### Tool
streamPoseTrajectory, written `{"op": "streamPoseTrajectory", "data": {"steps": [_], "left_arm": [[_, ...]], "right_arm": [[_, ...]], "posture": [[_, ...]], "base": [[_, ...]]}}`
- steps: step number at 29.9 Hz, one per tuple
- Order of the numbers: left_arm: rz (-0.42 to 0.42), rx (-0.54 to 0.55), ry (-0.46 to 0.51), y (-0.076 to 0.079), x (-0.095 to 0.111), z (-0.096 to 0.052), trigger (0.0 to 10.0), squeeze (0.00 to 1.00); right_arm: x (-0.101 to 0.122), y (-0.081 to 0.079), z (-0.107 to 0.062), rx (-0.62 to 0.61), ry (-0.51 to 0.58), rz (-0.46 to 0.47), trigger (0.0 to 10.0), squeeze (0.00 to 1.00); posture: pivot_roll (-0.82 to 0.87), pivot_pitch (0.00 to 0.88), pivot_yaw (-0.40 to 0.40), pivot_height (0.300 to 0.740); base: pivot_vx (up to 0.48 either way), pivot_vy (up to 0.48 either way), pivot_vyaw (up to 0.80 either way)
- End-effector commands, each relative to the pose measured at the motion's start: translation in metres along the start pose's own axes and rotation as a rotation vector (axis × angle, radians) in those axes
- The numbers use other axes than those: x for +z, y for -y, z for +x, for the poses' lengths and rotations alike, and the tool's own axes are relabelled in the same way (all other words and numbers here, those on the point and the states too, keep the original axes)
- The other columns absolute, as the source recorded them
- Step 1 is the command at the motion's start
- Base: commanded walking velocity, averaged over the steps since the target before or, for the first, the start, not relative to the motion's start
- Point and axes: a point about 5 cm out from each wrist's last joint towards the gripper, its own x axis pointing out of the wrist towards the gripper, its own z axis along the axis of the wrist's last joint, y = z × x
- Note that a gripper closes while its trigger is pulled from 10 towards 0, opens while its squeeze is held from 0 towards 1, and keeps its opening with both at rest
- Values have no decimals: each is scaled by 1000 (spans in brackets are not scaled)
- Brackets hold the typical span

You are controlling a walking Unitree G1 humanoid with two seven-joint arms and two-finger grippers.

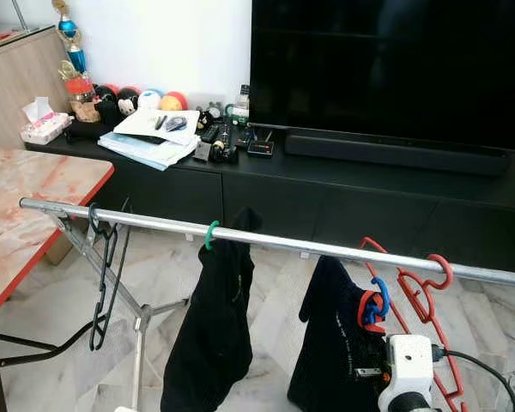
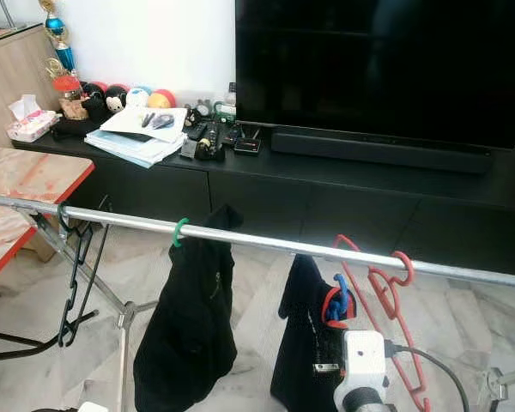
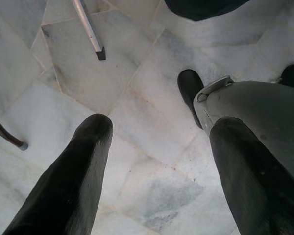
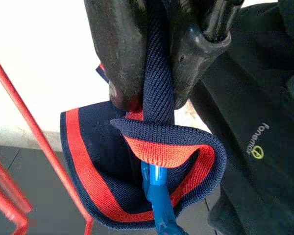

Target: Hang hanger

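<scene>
A silver rail (image 1: 275,244) runs across the drying rack. A bare black hanger (image 1: 103,266) hangs from it at the left, then a green hook (image 1: 210,233) carrying a black garment (image 1: 210,335), and a red hanger (image 1: 425,292) at the right. Just below the rail, left of the red hanger, a blue hanger (image 1: 380,293) carries a dark garment (image 1: 330,352) with a navy and red ribbed collar (image 4: 152,142). My right gripper (image 4: 154,98) is shut on that collar, with the blue hook (image 4: 157,196) poking out beyond it. My left gripper (image 3: 160,126) hangs open over the marble floor.
A black TV console (image 1: 343,184) with a large TV (image 1: 386,69), papers and small items stands behind the rail. A marble-patterned table with a red edge (image 1: 34,197) is at the left. The rack's legs (image 1: 137,318) spread over the floor below.
</scene>
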Motion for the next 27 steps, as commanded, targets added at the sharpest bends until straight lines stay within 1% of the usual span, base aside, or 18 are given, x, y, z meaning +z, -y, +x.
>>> {"op": "streamPoseTrajectory", "data": {"steps": [1,8,10,16,27], "left_arm": [[7,-4,-24,1,-4,0,10000,0],[4,-7,-24,1,-4,0,10000,0],[12,-11,-28,1,-4,0,10000,0],[-3,-12,-23,1,-5,-1,10000,0],[15,-20,-25,1,-7,-1,10000,0]], "right_arm": [[9,2,5,-9,36,5,10000,0],[14,5,14,-46,49,42,10000,0],[10,3,15,-58,38,43,10000,0],[7,1,16,-58,34,56,10000,0],[8,2,19,-75,40,63,10000,0]], "posture": [[-46,42,-2,740],[-47,52,1,740],[-46,47,4,740],[-56,35,19,740],[-65,11,30,740]], "base": [[-296,0,0],[-299,0,0],[-300,0,0],[-297,0,0],[-298,0,0]]}}
